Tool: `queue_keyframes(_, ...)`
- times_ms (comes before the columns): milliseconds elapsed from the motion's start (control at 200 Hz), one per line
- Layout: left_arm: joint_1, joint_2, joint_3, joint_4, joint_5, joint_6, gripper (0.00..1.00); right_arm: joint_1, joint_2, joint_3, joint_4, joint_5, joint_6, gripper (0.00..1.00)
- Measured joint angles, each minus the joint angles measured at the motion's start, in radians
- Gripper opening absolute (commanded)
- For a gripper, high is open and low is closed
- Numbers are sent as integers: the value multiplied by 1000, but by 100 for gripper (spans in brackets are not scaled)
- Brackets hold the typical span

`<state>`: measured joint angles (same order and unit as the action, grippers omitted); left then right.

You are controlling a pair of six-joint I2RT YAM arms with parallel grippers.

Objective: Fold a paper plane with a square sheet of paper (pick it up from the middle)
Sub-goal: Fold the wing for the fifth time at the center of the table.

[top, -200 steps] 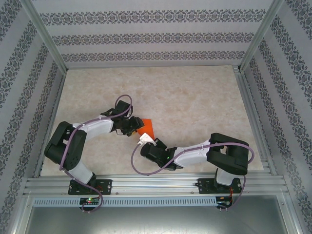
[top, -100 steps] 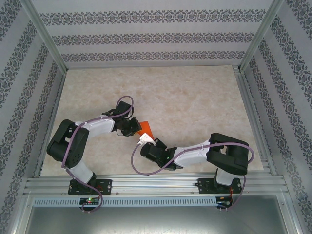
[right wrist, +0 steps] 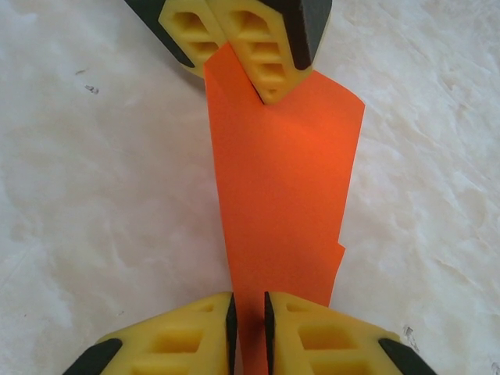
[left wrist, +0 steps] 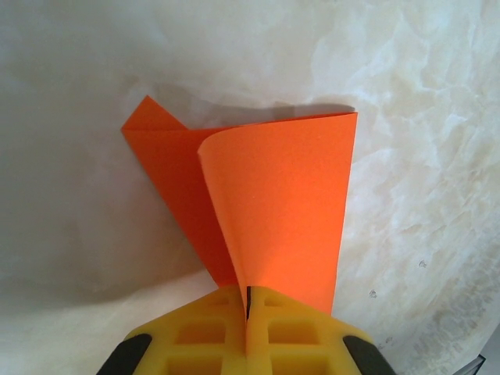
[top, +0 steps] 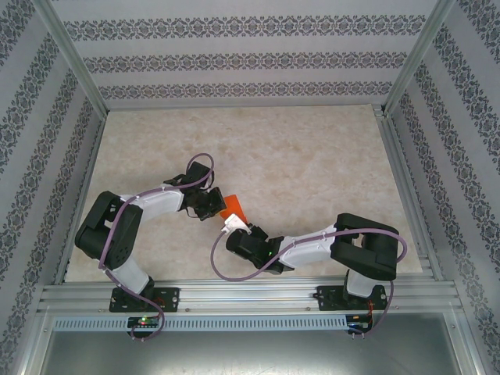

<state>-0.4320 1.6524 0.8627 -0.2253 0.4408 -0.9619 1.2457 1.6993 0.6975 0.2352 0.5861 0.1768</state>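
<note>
Left pincer (left wrist: pixel 247 301) clamping paper (left wrist: pixel 289 195), right pincer (right wrist: pixel 248 306) slightly parted

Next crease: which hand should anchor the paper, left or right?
Left, probably. The left hand is shut on the folded orange paper; the right hand has its fingers slightly apart around the other end, so it's free to press.

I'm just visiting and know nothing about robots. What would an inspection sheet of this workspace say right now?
Surface: pale marbled tabletop, a few small dark marks seen.
Job's things: orange paper, partly folded, spanning between both end effectors.
Clutter: nothing seen.
End effectors: left end effector shut on one end of the paper; right end effector with jaws slightly apart around the other end.
Cables: purple cables in loops, none lying on the paper.
Surroundings: patterned walls, aluminium frame.
</note>
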Motion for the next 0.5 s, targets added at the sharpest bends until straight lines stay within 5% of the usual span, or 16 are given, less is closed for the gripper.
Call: queue_keyframes(500,0,0,0,0,3,0,2,0,41,29,-26,16,-35,17)
